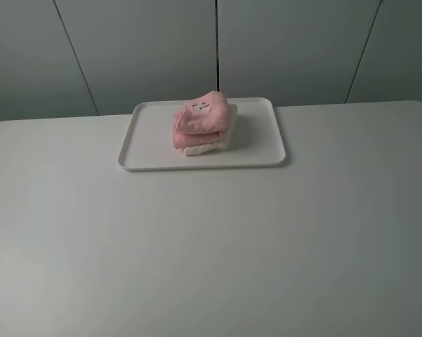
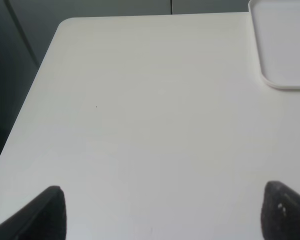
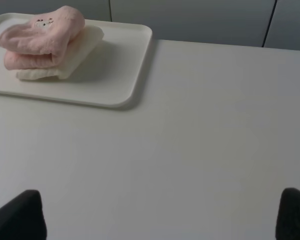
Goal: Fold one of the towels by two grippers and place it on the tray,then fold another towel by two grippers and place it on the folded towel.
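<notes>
Both towels stacked on the tray, our claws spread wide and holding nothing.

We see the pink towel (image 1: pixel 201 116) folded atop the cream towel (image 1: pixel 209 145) on the tray (image 1: pixel 149 156) near the tabletop (image 1: pixel 211 246) far edge; left claw (image 2: pixel 162 212) and right claw (image 3: pixel 159 215) hover over bare surface, well apart from it.

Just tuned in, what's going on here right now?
Nothing is being handled at the moment. The pink towel sits folded on top of the folded cream towel, both stacked on the white tray at the far side of the table. The left gripper and the right gripper are both open and empty, over bare table away from the tray. The stacking looks finished.
</notes>
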`<state>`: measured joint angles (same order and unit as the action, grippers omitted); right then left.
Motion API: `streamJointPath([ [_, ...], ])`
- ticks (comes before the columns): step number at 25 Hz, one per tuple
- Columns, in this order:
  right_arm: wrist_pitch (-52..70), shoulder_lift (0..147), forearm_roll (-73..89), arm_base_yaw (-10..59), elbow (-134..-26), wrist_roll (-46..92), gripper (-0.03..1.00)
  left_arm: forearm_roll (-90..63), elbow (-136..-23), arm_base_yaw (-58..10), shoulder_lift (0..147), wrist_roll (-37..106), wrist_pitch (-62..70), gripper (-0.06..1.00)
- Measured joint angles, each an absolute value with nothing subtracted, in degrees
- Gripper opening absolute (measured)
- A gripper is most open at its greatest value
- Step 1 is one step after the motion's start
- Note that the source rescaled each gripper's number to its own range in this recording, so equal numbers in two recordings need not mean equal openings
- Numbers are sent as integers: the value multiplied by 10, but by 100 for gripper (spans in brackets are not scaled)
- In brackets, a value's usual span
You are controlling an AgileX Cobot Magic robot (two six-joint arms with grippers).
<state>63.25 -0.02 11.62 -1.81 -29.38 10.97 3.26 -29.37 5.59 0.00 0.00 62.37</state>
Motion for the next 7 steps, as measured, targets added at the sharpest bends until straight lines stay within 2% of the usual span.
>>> streamJointPath([
  [7,632,0,116,-18,-294,110,100,33,-294,56,0,0,624,100],
])
